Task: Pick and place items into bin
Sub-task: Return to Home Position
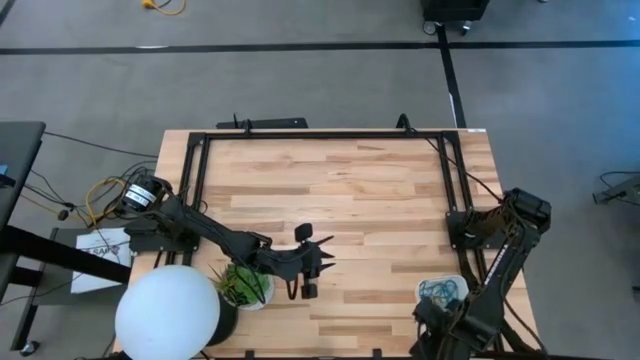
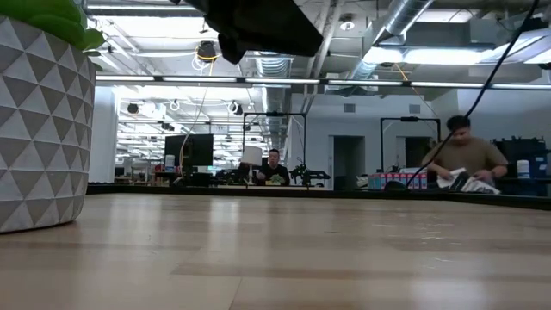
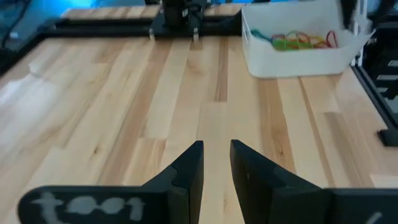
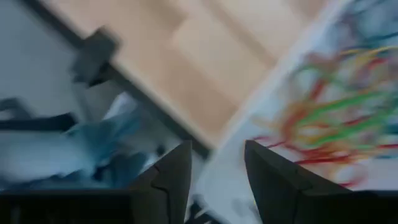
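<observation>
Grey floor and a black-framed rig surround the pale wooden tabletop (image 1: 330,180), and the low view looks across it into a long workshop where people stand at distant benches. The bin (image 1: 443,292) sits at the near right corner, just beside the right arm's base. That is probably why it was put there, since the arm needs only a short reach to drop things in.

The items (image 3: 301,40) lie heaped inside it in a tangle of red, green and yellow loops. No loop shows on the bare boards in the high or left wrist views. From that, the sorting looks finished and only the retreat remains.

The right gripper (image 4: 217,149) hangs over the bin's near edge, its fingers spread and holding nothing, with the bands directly beyond them. This fits a release over the tray. The arm is folded tightly at the near right.

The left gripper (image 3: 216,149) is out near the middle of the tabletop, towards the near edge. It is lifted off the wood and points right, towards the bin. Its fingers are parted by a narrow gap and grasp nothing.

A potted plant (image 1: 243,285) and a white ball lamp (image 1: 167,310) stand at the near left, close under the left arm. The plant is the one thing that arm would need to clear when folding home.
</observation>
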You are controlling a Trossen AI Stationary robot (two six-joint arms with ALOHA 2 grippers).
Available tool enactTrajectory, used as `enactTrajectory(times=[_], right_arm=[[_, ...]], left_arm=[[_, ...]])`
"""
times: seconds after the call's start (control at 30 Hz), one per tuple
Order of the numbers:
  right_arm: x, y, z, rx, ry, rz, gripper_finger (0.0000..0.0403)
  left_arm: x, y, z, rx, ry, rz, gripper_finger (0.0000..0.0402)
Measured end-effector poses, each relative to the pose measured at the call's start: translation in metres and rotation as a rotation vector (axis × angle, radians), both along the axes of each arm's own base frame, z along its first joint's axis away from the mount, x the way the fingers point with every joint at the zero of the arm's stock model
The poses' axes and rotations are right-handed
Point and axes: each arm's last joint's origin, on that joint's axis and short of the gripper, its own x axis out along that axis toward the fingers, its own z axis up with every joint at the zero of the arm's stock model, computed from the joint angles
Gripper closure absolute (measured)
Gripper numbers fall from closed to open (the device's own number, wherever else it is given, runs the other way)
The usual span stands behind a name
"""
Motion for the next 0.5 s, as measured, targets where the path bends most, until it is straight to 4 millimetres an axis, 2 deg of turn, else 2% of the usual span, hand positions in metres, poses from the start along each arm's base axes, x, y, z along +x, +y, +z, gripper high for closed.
enactTrajectory(times=[0.13, 0.27, 0.37, 0.43, 0.5], right_arm=[[0.006, 0.009, 0.003, 0.095, -0.074, -0.002, 0.0264], [0.012, 0.010, 0.005, 0.071, -0.203, -0.010, 0.0266], [0.022, 0.001, 0.005, -0.152, -0.400, 0.203, 0.0263], [0.033, -0.009, 0.008, -0.313, -0.504, 0.343, 0.0262], [0.045, -0.023, 0.017, -0.378, -0.523, 0.435, 0.0261]], left_arm=[[0.000, 0.002, -0.001, -0.036, 0.009, 0.015, 0.0330], [0.001, 0.006, -0.001, -0.055, 0.016, 0.010, 0.0330], [-0.003, 0.012, 0.010, -0.117, 0.016, -0.006, 0.0330], [-0.010, 0.018, 0.029, -0.177, -0.009, -0.029, 0.0330], [-0.023, 0.027, 0.052, -0.209, -0.030, -0.063, 0.0330]])
